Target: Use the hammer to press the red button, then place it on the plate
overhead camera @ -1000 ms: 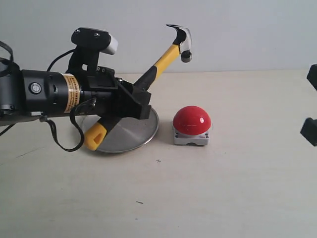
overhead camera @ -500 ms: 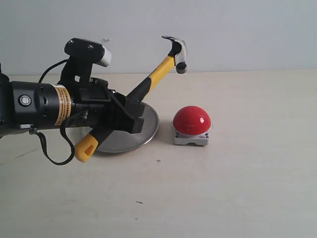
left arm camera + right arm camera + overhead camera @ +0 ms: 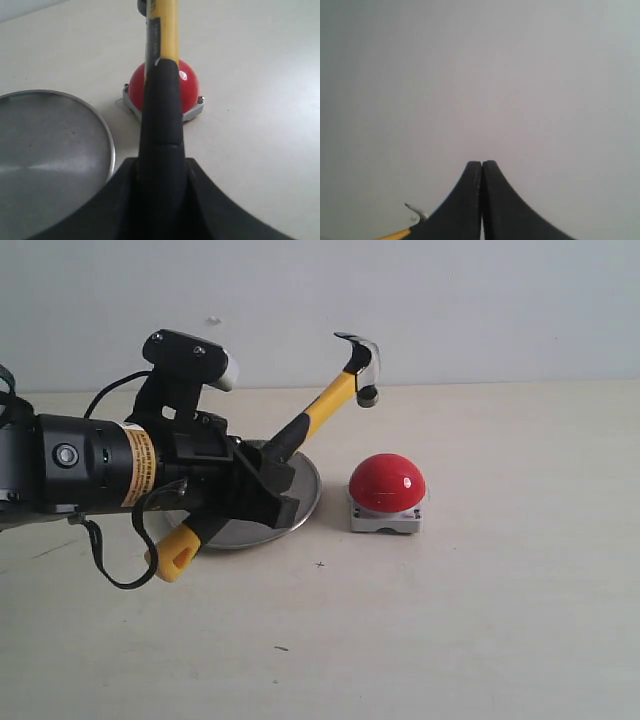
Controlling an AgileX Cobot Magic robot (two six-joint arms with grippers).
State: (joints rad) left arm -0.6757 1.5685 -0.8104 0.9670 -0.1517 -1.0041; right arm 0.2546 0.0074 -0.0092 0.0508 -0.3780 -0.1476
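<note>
My left gripper is shut on the black grip of the hammer, which slants up to the right. Its dark head hangs in the air above and left of the red button, clear of it. The yellow looped end pokes out low on the left. In the left wrist view the hammer handle runs straight out from the gripper toward the red button. The plate lies under the left arm, partly hidden. My right gripper is shut, empty, facing a wall.
The silver plate sits just left of the button's grey base. A tan table spreads to the front and right, with a pale wall behind it. The right arm is outside the exterior view.
The left arm has tipped the hammer forward and down, so its head now hangs lower and nearer the button than half a second ago. The right gripper left the exterior view's right edge.
</note>
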